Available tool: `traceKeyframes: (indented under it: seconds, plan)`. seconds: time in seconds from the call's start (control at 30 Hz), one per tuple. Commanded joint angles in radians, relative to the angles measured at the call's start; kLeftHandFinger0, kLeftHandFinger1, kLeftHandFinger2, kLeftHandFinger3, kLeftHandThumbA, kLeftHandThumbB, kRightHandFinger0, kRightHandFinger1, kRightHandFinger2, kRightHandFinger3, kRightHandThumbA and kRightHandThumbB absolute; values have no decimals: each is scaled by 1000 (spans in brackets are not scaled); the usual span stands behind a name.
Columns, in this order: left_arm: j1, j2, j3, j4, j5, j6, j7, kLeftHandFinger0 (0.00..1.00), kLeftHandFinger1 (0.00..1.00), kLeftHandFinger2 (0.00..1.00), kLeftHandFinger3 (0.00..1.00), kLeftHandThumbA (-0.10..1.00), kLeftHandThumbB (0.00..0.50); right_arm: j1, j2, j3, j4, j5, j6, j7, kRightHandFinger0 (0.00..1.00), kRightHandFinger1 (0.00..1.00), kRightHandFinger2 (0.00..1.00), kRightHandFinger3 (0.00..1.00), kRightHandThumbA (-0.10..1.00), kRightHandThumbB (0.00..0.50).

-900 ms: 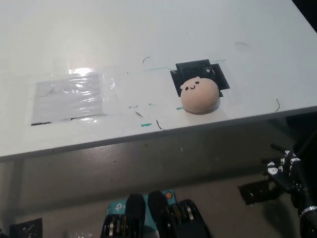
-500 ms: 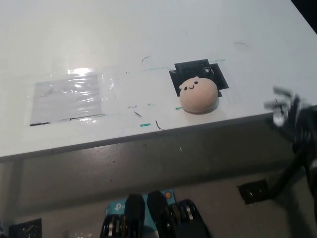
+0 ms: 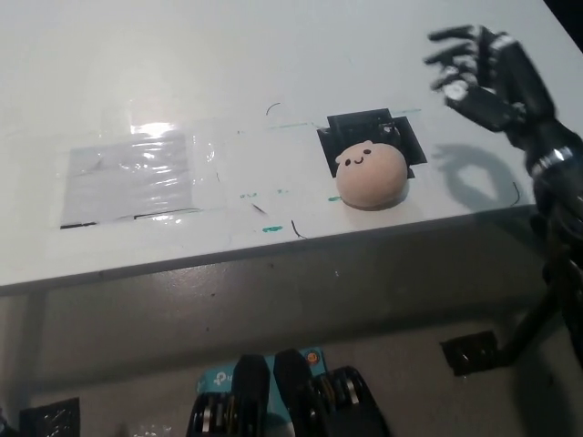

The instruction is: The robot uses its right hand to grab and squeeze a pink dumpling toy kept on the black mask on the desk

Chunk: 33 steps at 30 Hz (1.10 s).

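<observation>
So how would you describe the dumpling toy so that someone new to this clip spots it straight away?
Start from the white desk and find the black mask taped near its front edge, right of the middle. The pink dumpling toy sits on the front part of that patch, below and left of the raised, open black right hand. It is the only rounded thing there, a pink dome with a small smiling face.

Smiling pink dumpling toy (image 3: pixel 370 175) sits on black mask (image 3: pixel 375 135).

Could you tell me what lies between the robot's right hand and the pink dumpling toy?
In the head view, only bare white desk and the black mask's corner separate the raised right hand from the dumpling toy.
</observation>
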Motion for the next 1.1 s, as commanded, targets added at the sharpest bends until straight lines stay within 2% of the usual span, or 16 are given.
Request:
traceKeyframes:
  seconds: [0.0, 0.03, 0.07, 0.1, 0.2, 0.27, 0.3, 0.43, 0.53, 0.6, 0.63, 0.77, 0.9, 1.07]
  plan:
    - [-1, 16, 10, -23, -23, -16, -13, 0, 9, 104, 172, 998, 500, -108, -37, 67, 43, -56, -34, 77, 318, 443, 670, 897, 247, 315]
    - [-3, 19, 9, -12, -24, -25, -23, 0, 14, 115, 182, 998, 500, -127, -50, 100, 61, -75, -27, 102, 422, 545, 759, 976, 321, 333]
    - [-3, 17, 12, -15, -25, -15, -15, 0, 13, 109, 175, 988, 500, -148, -63, 144, 83, -99, -31, 133, 843, 909, 972, 1000, 384, 348]
    - [-5, 18, 12, -9, -25, -22, -18, 0, 12, 109, 173, 988, 500, -164, -73, 176, 97, -116, -21, 151, 1000, 1000, 1000, 1000, 421, 378]
    - [-8, 13, 12, -10, -25, -23, -14, 0, 1, 90, 157, 979, 500, -197, -92, 238, 115, -133, 6, 190, 1000, 1000, 1000, 1000, 463, 411]
    - [-5, 14, 14, -18, -28, -20, -14, 0, 0, 83, 149, 986, 500, -247, -106, 320, 159, -196, 7, 232, 1000, 1000, 1000, 1000, 563, 470]
    - [-4, 14, 14, -20, -27, -21, -12, 0, 0, 82, 147, 988, 500, -251, -106, 327, 163, -197, 11, 231, 1000, 1000, 1000, 1000, 565, 481]
    - [-5, 16, 13, -22, -23, -18, -9, 0, 2, 89, 165, 993, 500, -265, -87, 351, 214, -210, 0, 218, 1000, 1000, 1000, 1000, 560, 477]
    - [-4, 19, 10, -31, -21, -9, -10, 0, 6, 106, 181, 996, 500, -266, -75, 371, 232, -248, 17, 205, 1000, 1000, 1000, 1000, 625, 491]
    - [-3, 19, 12, -36, -24, -3, -7, 0, 5, 101, 170, 997, 500, -267, -61, 378, 263, -269, -2, 186, 1000, 1000, 1000, 1000, 658, 500]
    - [-3, 17, 14, -36, -29, -5, -10, 0, 1, 101, 167, 985, 500, -265, -51, 385, 288, -287, -13, 170, 1000, 1000, 1000, 1000, 712, 500]
    - [-11, 22, 11, -19, -27, -16, -18, 0, 8, 100, 173, 978, 500, -262, -35, 394, 339, -327, -35, 143, 1000, 1000, 1000, 1000, 777, 500]
    - [-9, 26, 8, -18, -25, -30, -23, 0, 17, 142, 196, 1000, 500, -249, -3, 373, 440, -333, -72, 97, 1000, 1000, 1000, 1000, 755, 500]
    - [-5, 23, 10, -37, -28, -10, -9, 0, 10, 117, 170, 1000, 500, -219, 30, 343, 503, -328, -114, 51, 1000, 1000, 1000, 1000, 737, 500]
